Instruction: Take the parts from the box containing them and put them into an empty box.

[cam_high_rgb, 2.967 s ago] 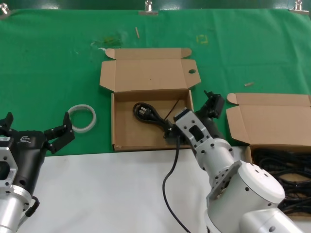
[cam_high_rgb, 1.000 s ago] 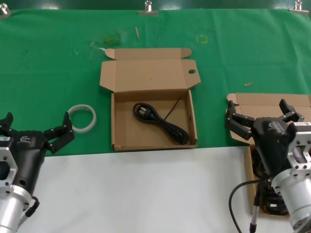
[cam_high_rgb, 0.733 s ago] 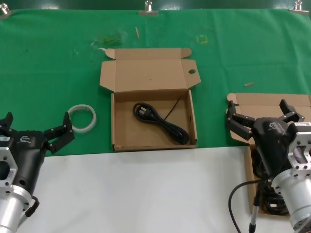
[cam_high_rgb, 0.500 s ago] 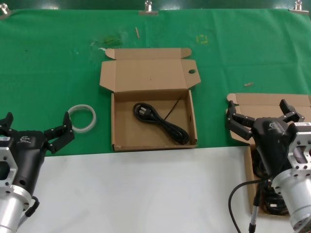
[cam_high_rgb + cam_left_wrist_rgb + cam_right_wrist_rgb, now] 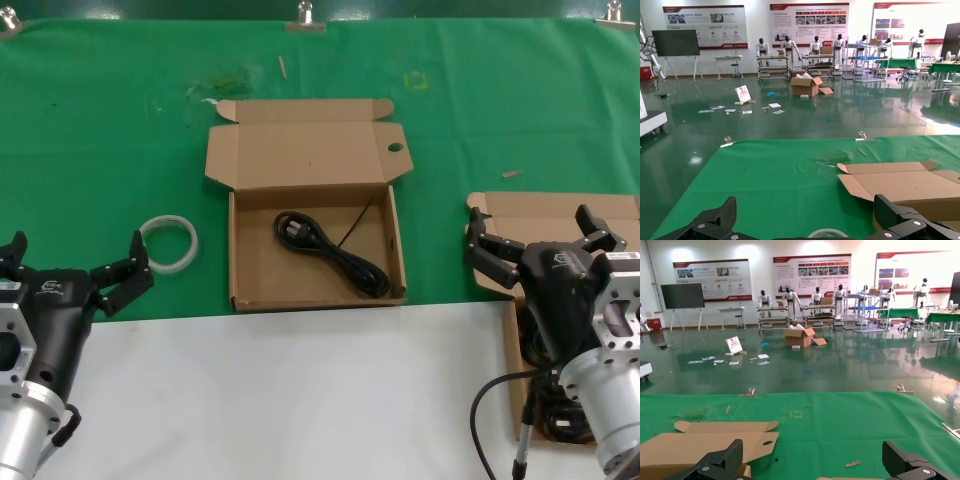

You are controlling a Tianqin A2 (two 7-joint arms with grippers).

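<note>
i'm looking down on a green cloth (image 5: 120, 130) pinned along its far edge with metal clips, and a plain white table edge (image 5: 280, 400) nearest me; through the wrist cameras the room behind is a big hall with a glossy green floor, wall posters, shelving and a few humanoid robots standing in a row. the empty box (image 5: 315, 210) sits mid-cloth, a shallow matte brown cardboard tray with its lid folded back flat and a small round hole in the right-hand flap. it isn't actually empty: one of the parts (image 5: 332, 252), a black rubbery cord coiled into a long thin bundle, lies on its floor with the long axis running diagonally, plug end toward the far left corner and the other end near the right front wall. the box containing them (image 5: 553, 235) is at the right edge of the cloth, lid open, and more black cords show inside it behind my right arm. a white plastic ring (image 5: 168, 244) lies flat on the cloth left of the middle box. the left gripper (image 5: 72, 270) hangs over the white edge near the ring, fingers spread and holding nothing. the right gripper (image 5: 536, 232) hovers over the right box's lid, fingers spread wide too, nothing in them.
</note>
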